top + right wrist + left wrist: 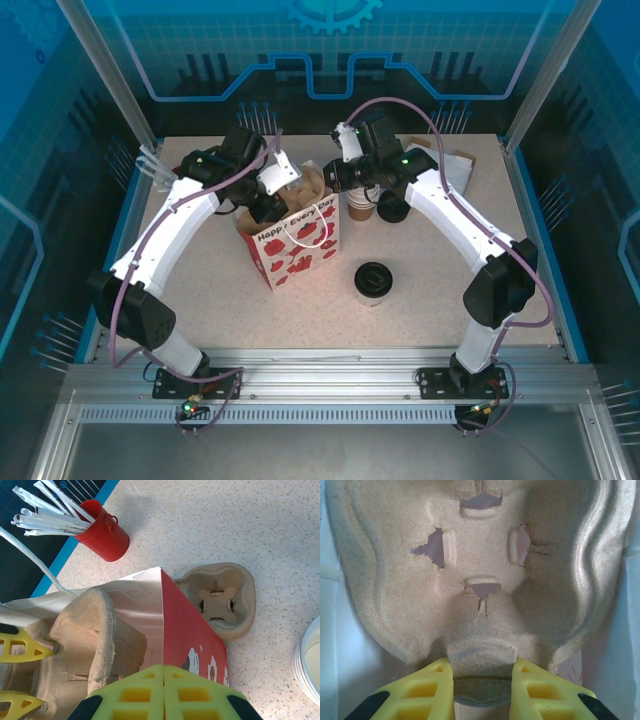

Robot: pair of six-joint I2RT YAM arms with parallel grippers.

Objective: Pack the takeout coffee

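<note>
The left jaws pinch the tab at the edge of a moulded brown pulp cup carrier (480, 580). The carrier hangs in the mouth of a red-and-white paper gift bag (297, 240) printed with red flowers. In the right wrist view it appears tipped on edge rather than lying flat. The right jaws pinch the bag's rim on its red side.

The step in hand looks to be seating the carrier in the bag so it can take the cup. To do that well, the carrier should be levelled as it goes down, wells facing up, until it rests flat on the bag's bottom. If it catches on a wall, the cup would later sit crooked and might spill. The closed right jaws can hold the rim back, since thin paper walls fold inwards easily. The tab should be let go only once the carrier bears on the bottom.

The takeout coffee (372, 282), a small pale paper cup with a round black plastic lid, stands upright on the speckled worktop (450, 300). It sits on the near side of the bag towards the right arm, well apart from both pairs of jaws and touched by neither. The right jaws, nearer though now holding the rim, seem better placed to fetch it.
</note>
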